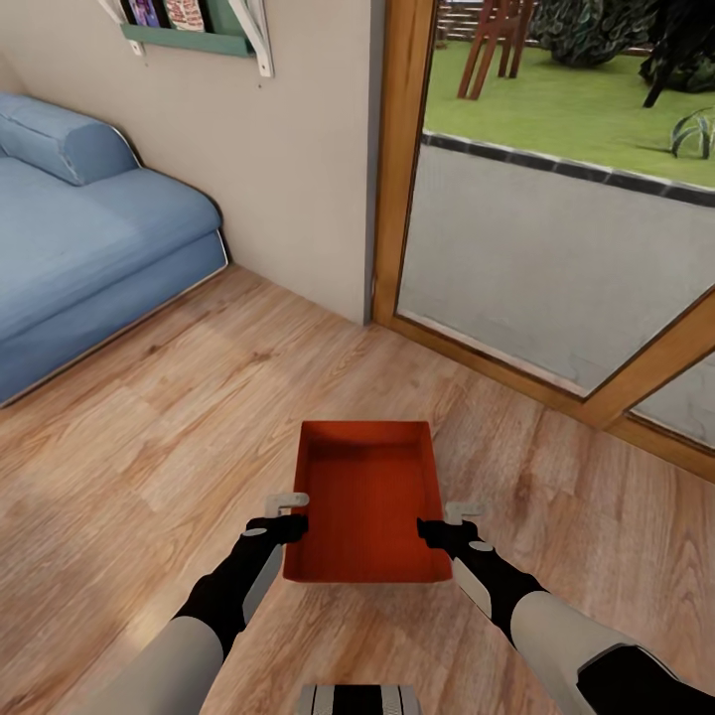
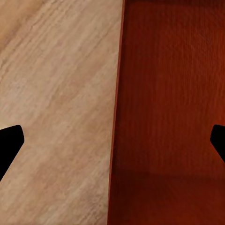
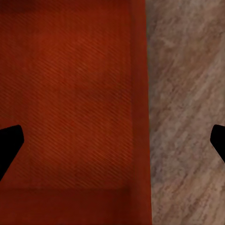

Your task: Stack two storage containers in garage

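A blue sofa [image 1: 79, 248] stands at the far left on the wood plank floor [image 1: 149, 427]. The left gripper [image 1: 289, 516] straddles the left wall of the red-orange storage container [image 1: 365, 501], fingers spread with the rim between them. The container sits centred before the robot. The right gripper [image 1: 449, 523] likewise straddles its right wall, released. Glass doors [image 1: 556, 248] stand beyond, right.

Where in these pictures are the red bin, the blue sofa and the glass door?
red bin [image 1: 365, 497]: head view, on its inner bottom.
blue sofa [image 1: 89, 233]: head view, on the seat cushion.
glass door [image 1: 402, 159]: head view, on its upright wooden frame post.
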